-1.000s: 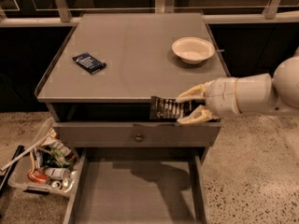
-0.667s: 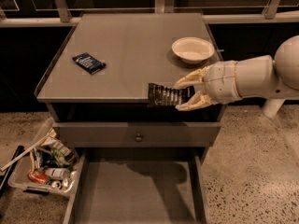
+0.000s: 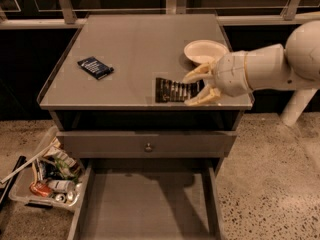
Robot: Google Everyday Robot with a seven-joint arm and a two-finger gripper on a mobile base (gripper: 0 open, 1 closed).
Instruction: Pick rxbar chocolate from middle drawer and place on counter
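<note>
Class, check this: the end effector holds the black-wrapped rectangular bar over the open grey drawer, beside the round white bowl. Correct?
Not quite. In the camera view the end effector holds the black-wrapped rectangular bar over the flat grey counter, beside the round white bowl.

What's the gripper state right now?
Gripper: closed on the rxbar chocolate, over the front right of the counter.

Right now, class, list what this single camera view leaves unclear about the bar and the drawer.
- Whether the black striped-wrapper bar touches the flat grey counter top or hangs above it: the camera view's high angle hides any gap.
- The bar's right end: covered by the cream end effector gripping it over the counter's front right.
- The open grey middle drawer's front: cut off by the bottom edge.
</note>
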